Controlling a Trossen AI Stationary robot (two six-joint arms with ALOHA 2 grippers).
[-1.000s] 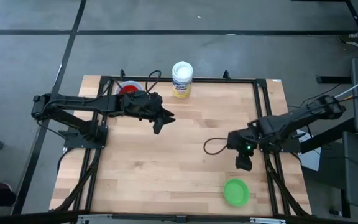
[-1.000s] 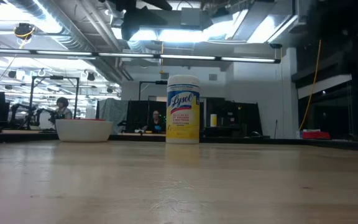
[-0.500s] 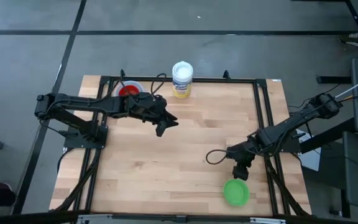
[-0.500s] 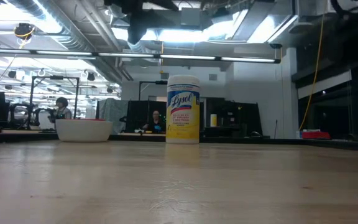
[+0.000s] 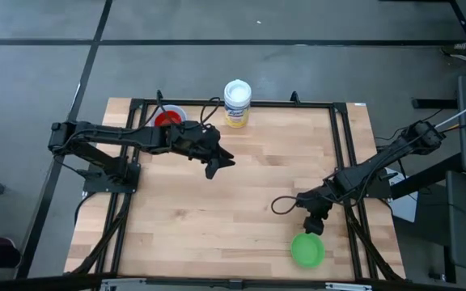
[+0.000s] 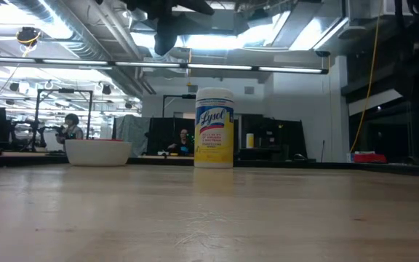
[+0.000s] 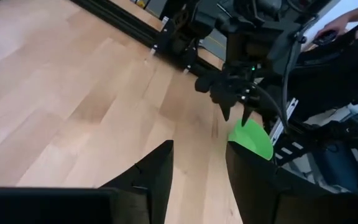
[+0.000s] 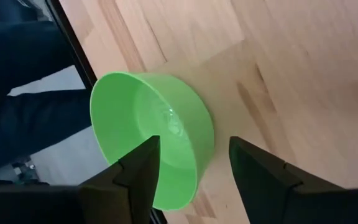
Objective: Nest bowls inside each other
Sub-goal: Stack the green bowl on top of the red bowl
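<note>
Right arm stretched in low from the right edge, its claw half open and empty, tipped down just above the far rim of the green bowl, which sits near the front right of the table. Left arm reaches across the far left, its claw released over bare wood, well away from that bowl. Behind it, a white bowl with red inside sits at the far left, beside the wipes can.
</note>
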